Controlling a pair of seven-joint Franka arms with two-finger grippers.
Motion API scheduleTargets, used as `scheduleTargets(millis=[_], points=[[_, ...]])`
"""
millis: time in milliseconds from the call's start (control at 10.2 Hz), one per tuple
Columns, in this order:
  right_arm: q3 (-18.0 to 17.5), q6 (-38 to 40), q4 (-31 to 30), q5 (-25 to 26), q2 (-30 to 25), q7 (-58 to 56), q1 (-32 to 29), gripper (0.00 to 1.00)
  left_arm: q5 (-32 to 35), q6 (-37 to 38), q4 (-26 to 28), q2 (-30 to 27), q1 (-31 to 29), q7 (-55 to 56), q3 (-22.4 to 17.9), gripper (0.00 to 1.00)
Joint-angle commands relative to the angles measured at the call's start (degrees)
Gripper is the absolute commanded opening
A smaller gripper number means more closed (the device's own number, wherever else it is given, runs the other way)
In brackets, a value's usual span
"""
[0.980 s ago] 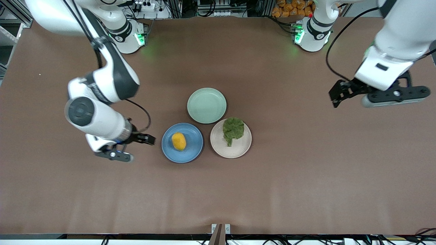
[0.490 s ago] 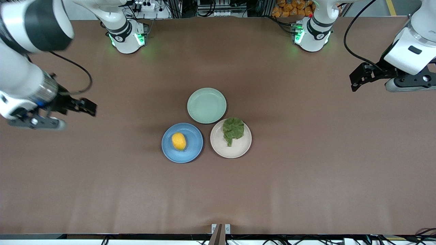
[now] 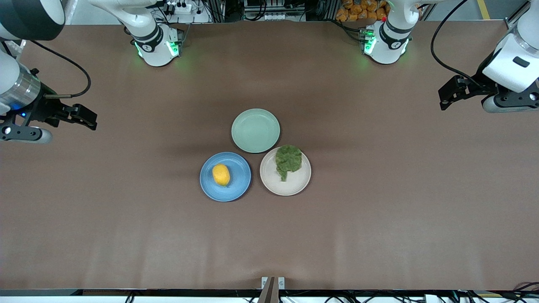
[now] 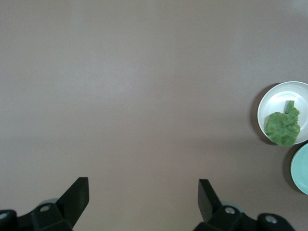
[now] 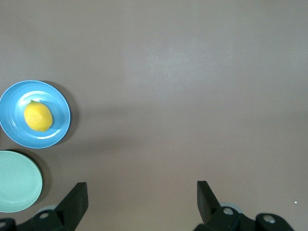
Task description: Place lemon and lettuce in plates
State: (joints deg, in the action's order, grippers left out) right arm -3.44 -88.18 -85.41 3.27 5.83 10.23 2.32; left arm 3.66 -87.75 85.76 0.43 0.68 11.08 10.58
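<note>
With both arms pulled out to the ends of the desk (image 3: 379, 219), nothing is being held. Left gripper (image 3: 447, 93) hangs over bare desk at the left arm's end, fingers spread wide and empty; in the left wrist view its two dark fingertips (image 4: 76, 195) stand well apart with only brown desk between them. Right gripper (image 3: 86, 118) hangs over bare desk at the right arm's end, also spread wide and empty; the right wrist view shows its fingertips (image 5: 75, 196) far apart over bare surface.

Lemon (image 3: 221, 174) lies in the blue plate (image 3: 240, 185), roughly centered, well apart from the right gripper and off toward the desk's middle from it. Same lemon (image 5: 38, 117) and blue plate (image 5: 60, 132) show at the edge of the right wrist view, clear of the fingers.

Lettuce (image 3: 288, 160) lies in the beige-pink plate (image 3: 290, 187), sitting on the part of the plate farther from the front camera, stem pointing toward that camera. It is well apart from the left gripper, toward the desk's middle from it. Left wrist view catches the lettuce (image 4: 283, 126) on that plate (image 4: 272, 98) at the frame edge.

Blue and beige-pink plates sit just beside each other. Mint-green plate (image 3: 255, 130) sits just beside both, farther from the front camera, nothing on it.
</note>
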Motion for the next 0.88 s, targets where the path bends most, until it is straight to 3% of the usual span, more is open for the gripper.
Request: scheduleTargets(millis=[0,784], points=[[1.6,-0.59,-1.6,-2.82,-1.26,-2.57,0.14,1.0,-1.03,0.38,0.99,-1.13,0.55,-0.54,-0.65,1.0],[1.69,-0.06,-1.6,-2.91,-1.17,-2.58,0.58,1.0,-1.64,2.23,1.51,-0.95,0.03,-5.09,-0.82,1.0]])
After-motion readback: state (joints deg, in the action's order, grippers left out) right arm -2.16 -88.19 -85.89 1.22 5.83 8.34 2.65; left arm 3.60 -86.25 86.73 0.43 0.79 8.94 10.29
